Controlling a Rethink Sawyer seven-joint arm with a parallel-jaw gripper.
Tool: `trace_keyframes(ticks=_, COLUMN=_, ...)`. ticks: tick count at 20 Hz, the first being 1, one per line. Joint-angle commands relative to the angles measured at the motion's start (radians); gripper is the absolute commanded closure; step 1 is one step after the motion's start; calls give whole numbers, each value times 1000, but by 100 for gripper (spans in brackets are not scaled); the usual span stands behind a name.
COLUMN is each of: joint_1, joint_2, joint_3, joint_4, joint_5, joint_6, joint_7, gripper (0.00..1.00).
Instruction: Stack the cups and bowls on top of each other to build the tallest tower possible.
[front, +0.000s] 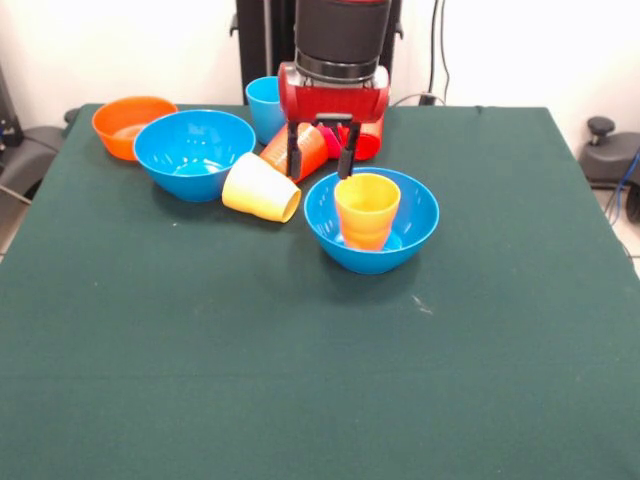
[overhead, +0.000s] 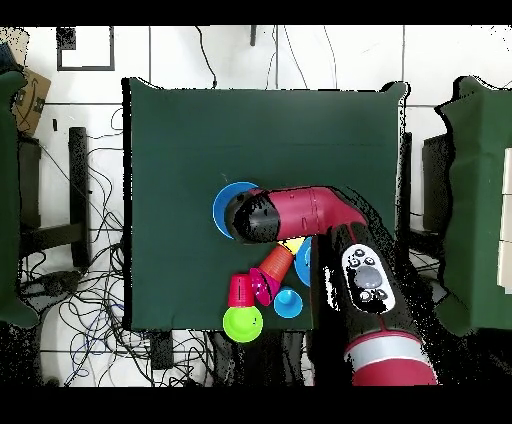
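A yellow-orange cup stands upright inside a bright blue bowl at mid-table. My gripper hangs just behind and to the left of that cup, open and empty, with one finger close to the cup's far rim. A pale yellow cup and an orange cup lie on their sides left of the bowl. A second blue bowl and an orange bowl sit further left. A light blue cup stands behind them. In the overhead view the arm hides the gripper.
A red piece and a pink one sit behind the gripper. The overhead view shows a lime-green cup, a red cup and the light blue cup near the robot-side table edge.
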Motion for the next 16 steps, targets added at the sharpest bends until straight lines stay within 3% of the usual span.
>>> trace_keyframes(ticks=1, joint_1=-32, joint_2=-47, joint_3=99, joint_4=85, joint_5=27, joint_6=159, joint_7=-114, gripper=0)
trace_keyframes(ticks=11, joint_1=-175, joint_2=-115, joint_3=150, joint_4=113, joint_5=-46, joint_6=296, joint_7=-327, gripper=0)
trace_keyframes(ticks=16, joint_1=-243, joint_2=-82, joint_3=198, joint_4=79, joint_5=-99, joint_6=351, joint_7=-406, gripper=0)
